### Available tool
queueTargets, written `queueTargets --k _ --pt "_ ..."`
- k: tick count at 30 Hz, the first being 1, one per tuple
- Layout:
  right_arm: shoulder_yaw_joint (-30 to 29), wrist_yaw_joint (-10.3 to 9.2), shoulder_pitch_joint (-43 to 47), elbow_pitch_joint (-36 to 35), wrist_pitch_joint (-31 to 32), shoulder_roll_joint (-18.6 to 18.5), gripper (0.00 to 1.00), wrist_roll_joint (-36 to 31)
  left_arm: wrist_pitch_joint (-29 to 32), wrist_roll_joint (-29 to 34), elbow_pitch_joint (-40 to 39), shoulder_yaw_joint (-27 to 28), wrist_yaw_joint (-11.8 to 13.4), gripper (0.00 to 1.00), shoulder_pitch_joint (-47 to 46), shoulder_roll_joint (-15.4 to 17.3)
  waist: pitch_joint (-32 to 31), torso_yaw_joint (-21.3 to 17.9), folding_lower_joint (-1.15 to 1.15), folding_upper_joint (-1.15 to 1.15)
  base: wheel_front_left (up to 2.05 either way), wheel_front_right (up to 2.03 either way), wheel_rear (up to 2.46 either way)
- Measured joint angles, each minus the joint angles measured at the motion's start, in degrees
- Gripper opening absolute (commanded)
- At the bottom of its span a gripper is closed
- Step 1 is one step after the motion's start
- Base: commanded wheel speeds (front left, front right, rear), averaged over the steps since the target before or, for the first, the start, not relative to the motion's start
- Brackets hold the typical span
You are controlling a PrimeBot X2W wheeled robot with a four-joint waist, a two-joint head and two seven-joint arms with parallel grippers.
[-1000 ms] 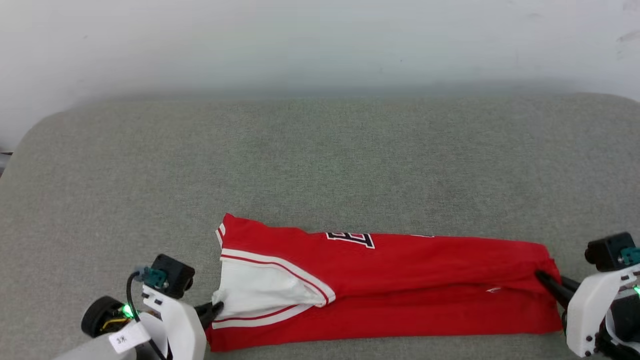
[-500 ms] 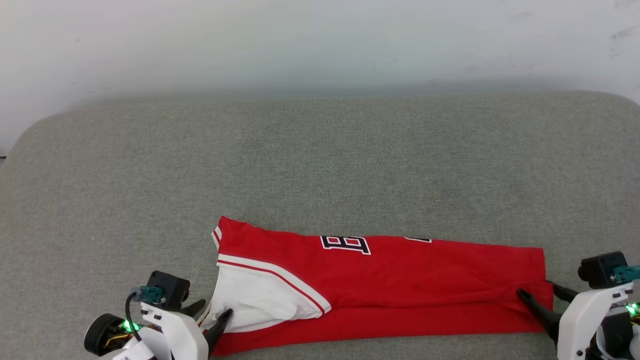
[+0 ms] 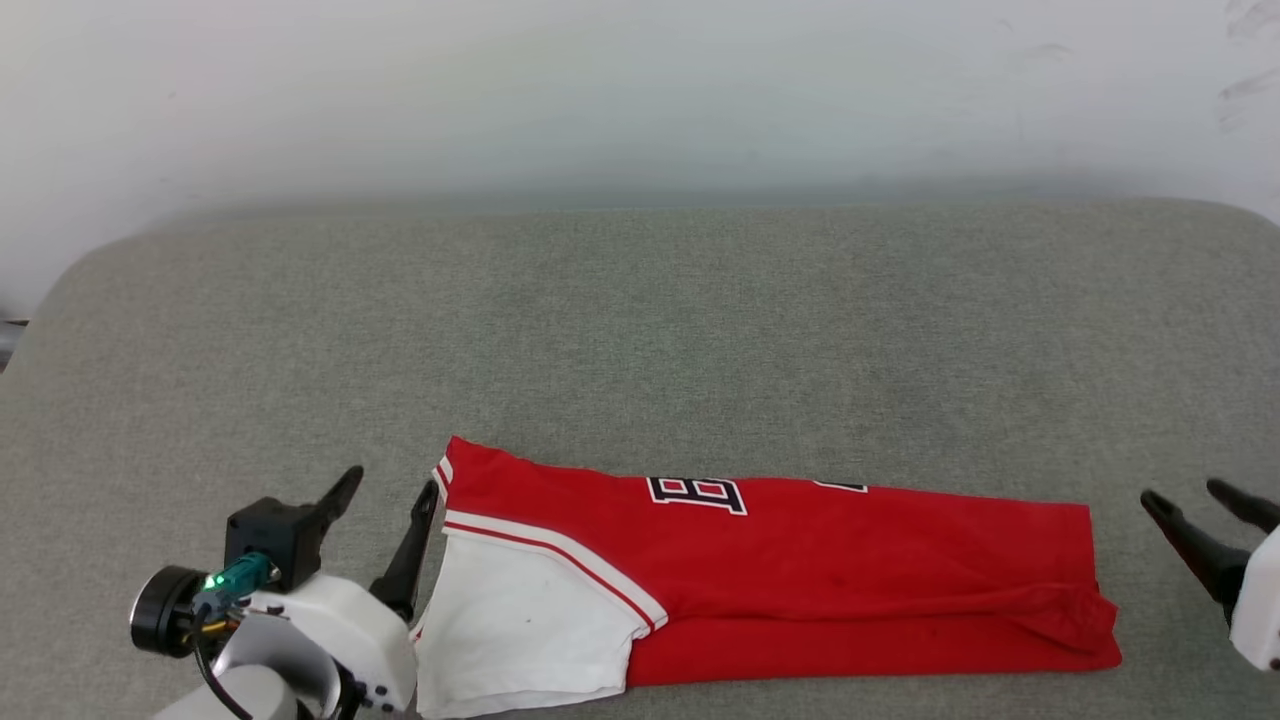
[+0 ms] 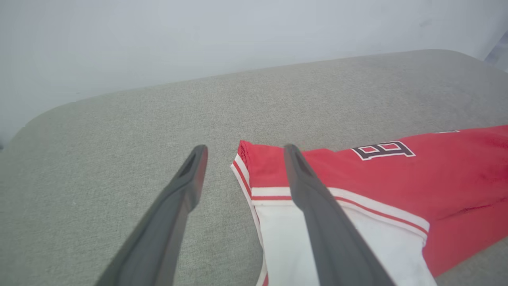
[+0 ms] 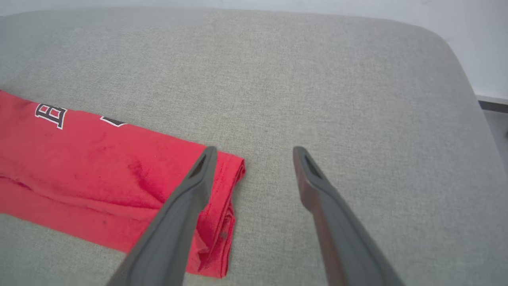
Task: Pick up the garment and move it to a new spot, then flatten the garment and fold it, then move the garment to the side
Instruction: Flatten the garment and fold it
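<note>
The garment (image 3: 800, 570) lies folded into a long red strip across the near part of the grey cushion (image 3: 640, 330), with a white sleeve (image 3: 520, 630) at its left end and part of the black lettering (image 3: 697, 493) along its far edge. My left gripper (image 3: 390, 488) stands open just left of the sleeve end, holding nothing. In the left wrist view one finger (image 4: 317, 206) crosses over the sleeve (image 4: 285, 242). My right gripper (image 3: 1185, 497) is open, clear of the garment's right end. The right wrist view has the red hem (image 5: 222, 222) beside the left finger (image 5: 186, 210).
The cushion's rounded far edge meets a pale wall (image 3: 640, 90). Its right edge (image 5: 468, 91) drops off beside my right gripper, with a dark strip of floor (image 5: 492, 106) beyond.
Both grippers were shut on the garment's ends a second ago; both have opened and let go. The garment now lies flat, and both grippers have drawn away from its ends.
</note>
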Motion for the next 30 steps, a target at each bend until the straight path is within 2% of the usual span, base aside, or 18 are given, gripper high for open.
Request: queueTargets --k 6,15,25,30 --pt "-1.78 0.00 1.64 0.38 9.85 -0.93 1.00 4.20 -0.09 9.22 -3.18 10.31 2.40 1.00 4.59 -4.53 0.74 1.22 0.00 0.00 0.00 0.00 0.00" --pt "-0.92 0.00 1.46 2.08 15.85 1.91 1.00 6.78 -0.09 21.70 -3.97 22.23 2.33 1.00 12.53 -12.81 2.68 3.24 0.01 0.00 0.00 0.00 0.00" --pt "2.16 0.00 -0.51 8.66 15.72 4.72 1.00 5.70 -0.10 31.79 -4.41 32.37 -1.18 1.00 17.05 -20.71 5.47 5.71 0.01 0.00 0.00 0.00 0.00" --pt "4.34 -0.14 -1.19 9.99 14.28 5.31 1.00 7.35 -0.10 36.22 -5.46 36.63 -3.60 1.00 18.96 -25.24 6.11 6.75 0.00 0.00 0.00 0.00 0.00"
